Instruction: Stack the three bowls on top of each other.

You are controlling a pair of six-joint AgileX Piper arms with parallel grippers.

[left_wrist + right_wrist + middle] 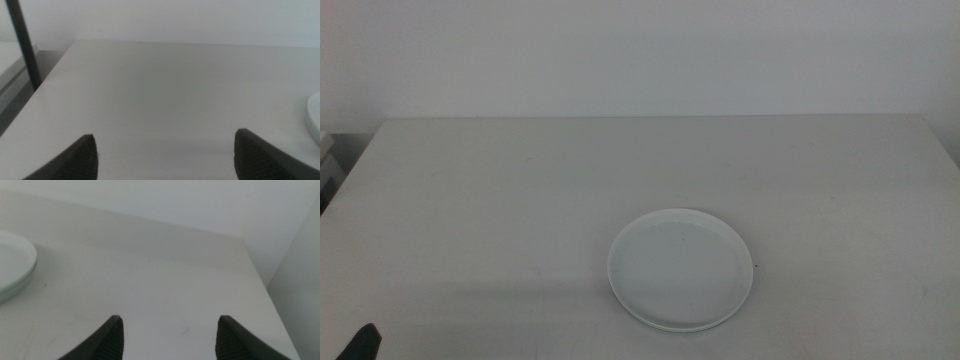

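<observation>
A white bowl (680, 268) lies on top of a stack, right of the table's middle near the front. In the right wrist view the white bowl (12, 255) sits on a mint green rim (20, 282). The grey bowl does not show; I cannot tell whether it lies under them. The stack's edge also shows in the left wrist view (314, 117). My left gripper (166, 137) is open and empty, low at the front left corner (360, 345), far from the stack. My right gripper (170, 319) is open and empty, to the right of the stack and out of the middle view.
The white table (470, 200) bears nothing else in view. A dark upright bar (24, 45) stands beyond the table's left edge. A pale wall runs behind the table's far edge.
</observation>
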